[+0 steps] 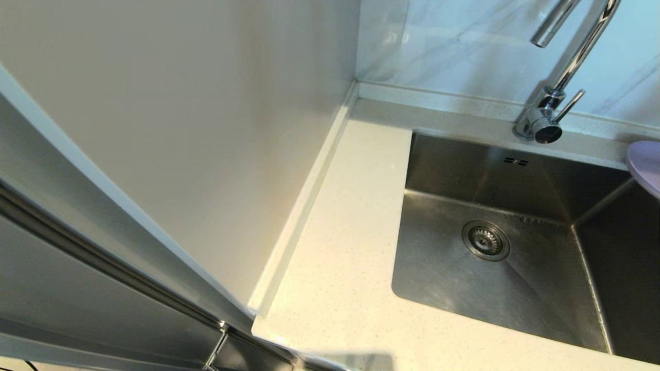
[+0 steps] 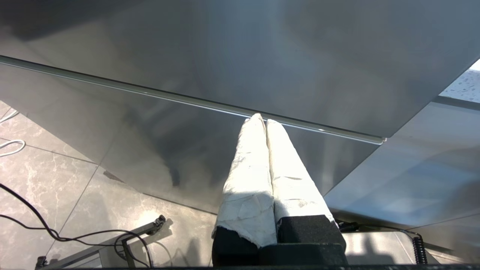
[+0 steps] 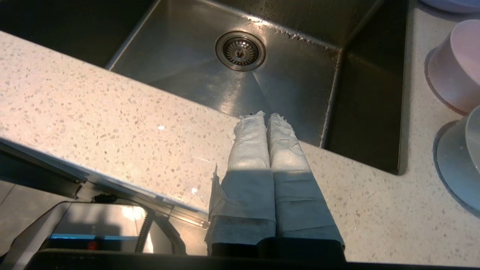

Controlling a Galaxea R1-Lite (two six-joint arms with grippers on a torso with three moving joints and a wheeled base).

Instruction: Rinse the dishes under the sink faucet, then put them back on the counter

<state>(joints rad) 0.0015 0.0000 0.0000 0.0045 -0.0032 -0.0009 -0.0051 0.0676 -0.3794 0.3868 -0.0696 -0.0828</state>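
Observation:
The steel sink (image 1: 515, 170) with its round drain (image 1: 485, 240) is set into the speckled cream counter (image 1: 340, 247). Behind it rises the chrome faucet (image 1: 562, 77), its thin lever (image 1: 570, 105) sticking out to the right. A lilac plate (image 1: 647, 165) juts over the sink's right rim. No gripper shows in the head view. In the right wrist view, my right gripper (image 3: 265, 115) is shut and empty above the counter's (image 3: 93, 112) front strip, tips at the sink's (image 3: 187, 67) near rim. Beside the sink stand a pink bowl (image 3: 455, 71) and a whitish bowl (image 3: 457, 165). My left gripper (image 2: 262, 120) is shut, parked low.
A tall beige side panel (image 1: 206, 129) walls off the counter's left side, and grey-veined marble (image 1: 454, 46) backs it. The left wrist view shows a stainless cabinet front (image 2: 262, 56) and tiled floor with black cables (image 2: 45, 210).

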